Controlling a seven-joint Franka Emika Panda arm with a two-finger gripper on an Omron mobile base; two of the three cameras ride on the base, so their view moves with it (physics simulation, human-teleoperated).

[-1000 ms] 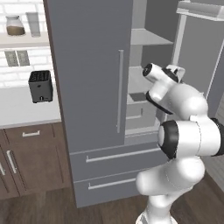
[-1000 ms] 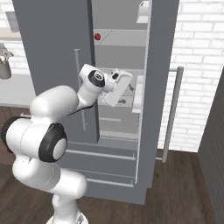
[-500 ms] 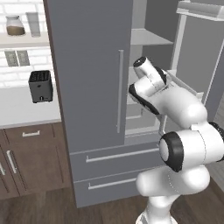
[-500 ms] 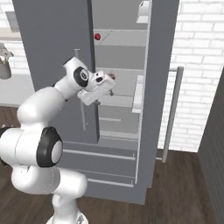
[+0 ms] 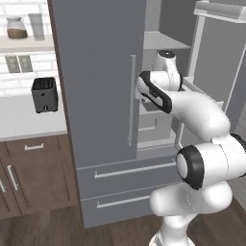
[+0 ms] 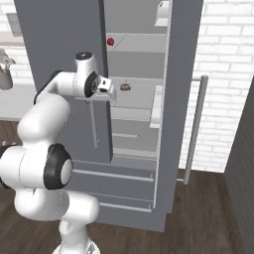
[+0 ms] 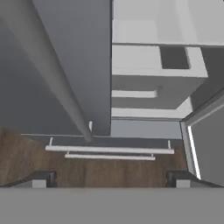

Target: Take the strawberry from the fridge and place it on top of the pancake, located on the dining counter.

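Inside the fridge point(image 6: 59, 44), the strawberry point(image 6: 110, 41) is seen above the gripper point(image 6: 105, 85), which is spread wide and empty.

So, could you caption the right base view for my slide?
Gripper at the open fridge, below the shelved strawberry.

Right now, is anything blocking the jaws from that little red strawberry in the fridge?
The fridge's closed left door is, partly. The strawberry sits on an upper shelf of the open fridge, above the gripper.

Toaster point(image 5: 44, 94) on counter point(image 5: 29, 126) (black)
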